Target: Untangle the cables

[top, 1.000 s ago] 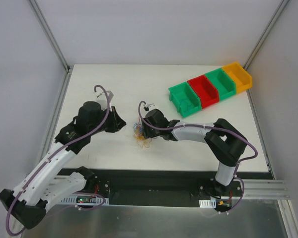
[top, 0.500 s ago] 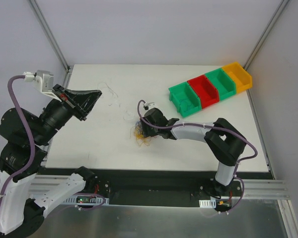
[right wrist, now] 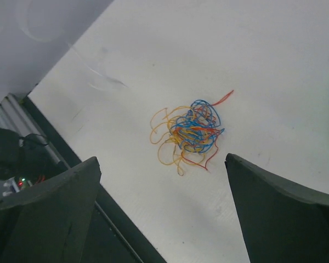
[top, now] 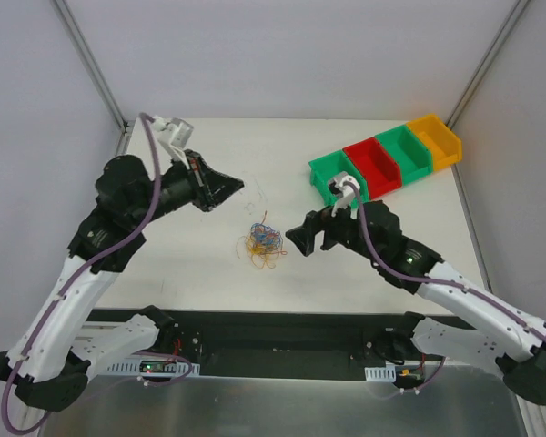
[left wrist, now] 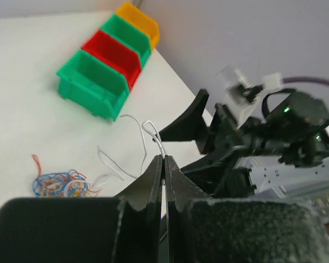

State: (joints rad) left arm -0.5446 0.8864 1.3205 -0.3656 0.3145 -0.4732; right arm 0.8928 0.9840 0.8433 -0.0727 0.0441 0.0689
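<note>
The cables point(top: 264, 240) lie as a small knot of blue, red and orange-yellow strands on the white table point(top: 182, 264), seen too in the right wrist view point(right wrist: 192, 131) and the left wrist view point(left wrist: 57, 183). One white cable point(left wrist: 153, 134) is drawn out of it and hangs curling from my left gripper point(left wrist: 164, 159), which is shut on its end and held above the table, up and left of the knot point(top: 237, 185). My right gripper point(top: 296, 239) sits just right of the knot, open point(right wrist: 162, 159), with nothing between its fingers.
A row of bins stands at the back right: green point(top: 338, 182), red point(top: 373, 168), green point(top: 403, 152) and yellow point(top: 435, 139). The black base rail point(top: 282, 332) runs along the table's near edge. Grey walls enclose the table.
My right gripper has opened, let go of the knot and backed off to the right. My left arm has lifted away from the knot, pulling the white cable out.
</note>
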